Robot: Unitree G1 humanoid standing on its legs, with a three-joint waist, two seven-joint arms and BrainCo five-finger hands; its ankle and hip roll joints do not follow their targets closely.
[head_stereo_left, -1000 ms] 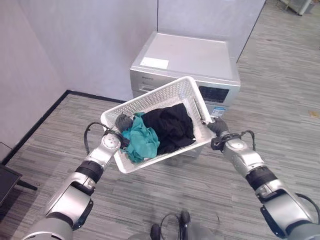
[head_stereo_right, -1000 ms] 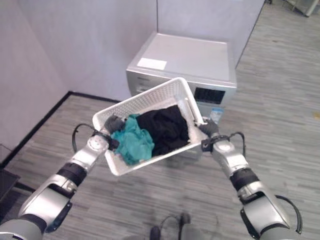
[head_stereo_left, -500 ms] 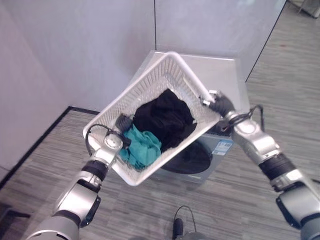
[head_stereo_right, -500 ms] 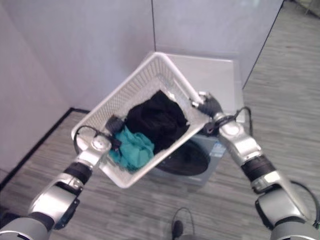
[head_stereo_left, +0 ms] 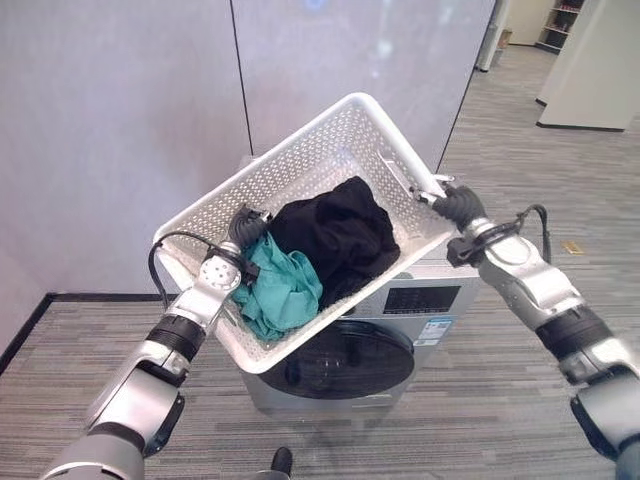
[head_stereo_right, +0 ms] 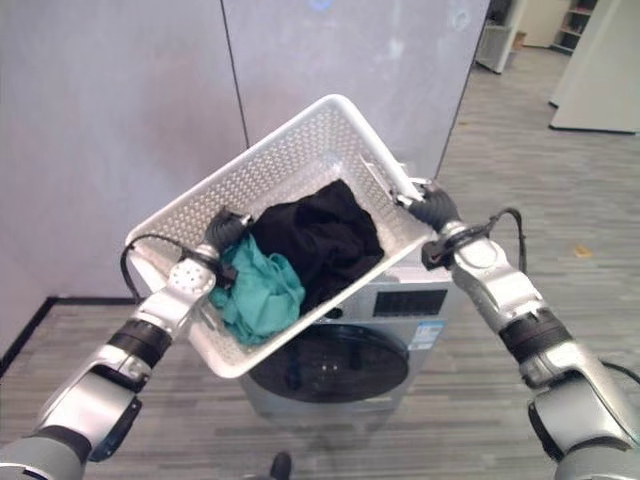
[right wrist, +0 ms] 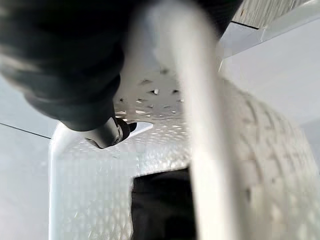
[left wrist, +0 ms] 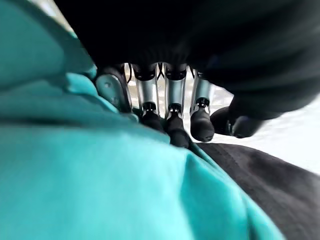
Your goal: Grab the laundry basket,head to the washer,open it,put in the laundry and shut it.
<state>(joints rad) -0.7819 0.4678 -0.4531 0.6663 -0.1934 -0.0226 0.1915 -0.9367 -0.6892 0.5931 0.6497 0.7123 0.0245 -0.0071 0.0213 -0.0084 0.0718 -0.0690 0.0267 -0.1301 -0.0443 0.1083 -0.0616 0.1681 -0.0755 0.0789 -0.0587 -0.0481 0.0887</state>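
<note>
laundry basket (head_stereo_left: pixel 330 150) held up between both arms, directly over the washer (head_stereo_left: pixel 400 310), tilted, long axis running from low left to high right. door (head_stereo_left: pixel 350 358) shut. left robot hand (head_stereo_left: pixel 246 225) curled over the low near rim beside the teal cloth (head_stereo_left: pixel 285 290); right robot hand (head_stereo_left: pixel 455 205) clamped round the high rim. black clothes (head_stereo_left: pixel 335 235) inside. judgement: basket must be set down to free a hand for the door.

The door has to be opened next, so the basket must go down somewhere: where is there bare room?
Grey plank floor to the right of the washer looks bare, as does the floor to its left, towards the wall. The washer's top is hidden behind the laundry basket, held at its ends by the left hand and right hand.
</note>
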